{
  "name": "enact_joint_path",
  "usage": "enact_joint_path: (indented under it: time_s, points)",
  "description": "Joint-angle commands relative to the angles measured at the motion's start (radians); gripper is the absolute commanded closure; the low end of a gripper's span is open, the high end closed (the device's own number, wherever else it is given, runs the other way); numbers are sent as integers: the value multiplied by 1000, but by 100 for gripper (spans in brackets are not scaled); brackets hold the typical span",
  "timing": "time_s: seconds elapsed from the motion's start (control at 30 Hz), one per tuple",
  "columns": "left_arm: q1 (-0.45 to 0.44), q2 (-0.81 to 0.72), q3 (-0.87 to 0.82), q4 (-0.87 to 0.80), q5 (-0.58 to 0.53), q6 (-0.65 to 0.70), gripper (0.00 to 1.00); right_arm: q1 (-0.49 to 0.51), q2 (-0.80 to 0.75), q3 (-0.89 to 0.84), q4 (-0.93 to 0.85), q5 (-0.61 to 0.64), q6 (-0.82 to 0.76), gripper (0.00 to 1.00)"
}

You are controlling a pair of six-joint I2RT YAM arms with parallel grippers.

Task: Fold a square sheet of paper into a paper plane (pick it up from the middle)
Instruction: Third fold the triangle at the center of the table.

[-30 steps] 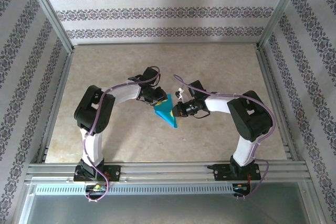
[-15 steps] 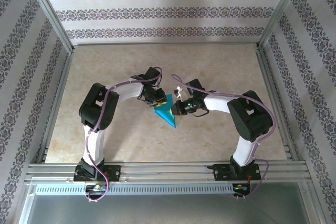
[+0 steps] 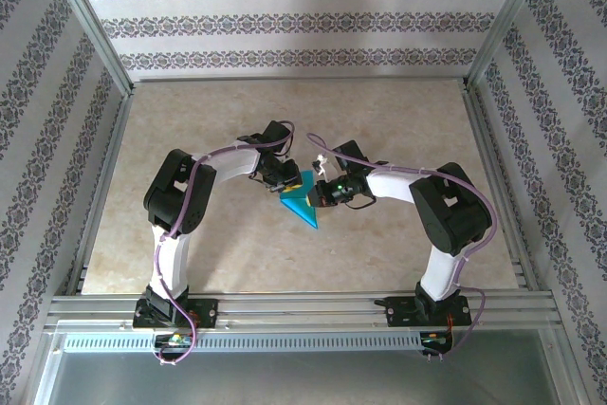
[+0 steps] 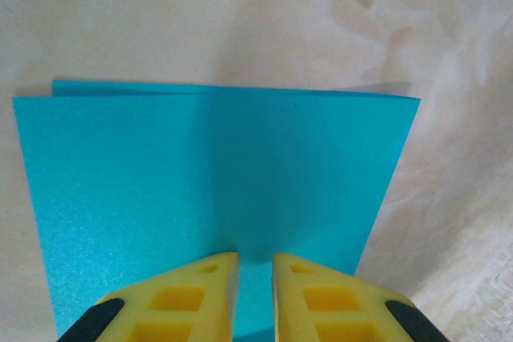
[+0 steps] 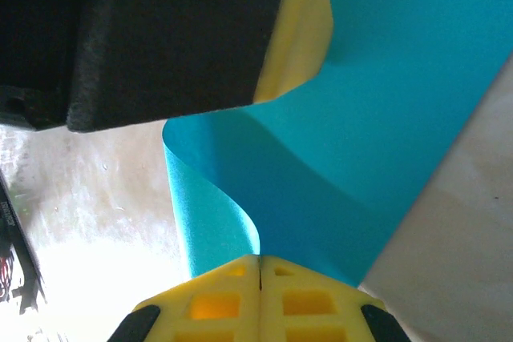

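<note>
Left gripper [image 4: 255,278] slid closer over the folded square sheet of paper [image 4: 208,174] on the table [image 3: 408,111], jaws nearly closed, grip unclear. Right gripper [image 5: 259,278] pinches its curled edge. You're mid-fold; next, press the crease.

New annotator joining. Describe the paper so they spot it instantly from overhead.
Start at the beige marbled table and go to its middle, where the left pincer and right pincer meet. The teal-blue paper sits between them, folded to a triangle pointing toward the arm bases. It is the sole blue item among black, white and yellow robot parts.
</note>
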Motion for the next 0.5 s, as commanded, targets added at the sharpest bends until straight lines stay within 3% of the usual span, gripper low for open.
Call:
enact_joint_path:
  time_s: [0.0,0.47]
  points:
    - [-2,35,4,-57,3,16,80,10,24,25,-24,22,-23,99]
    - [-3,32,3,-54,4,15,80,10,44,33,-45,59,-23,99]
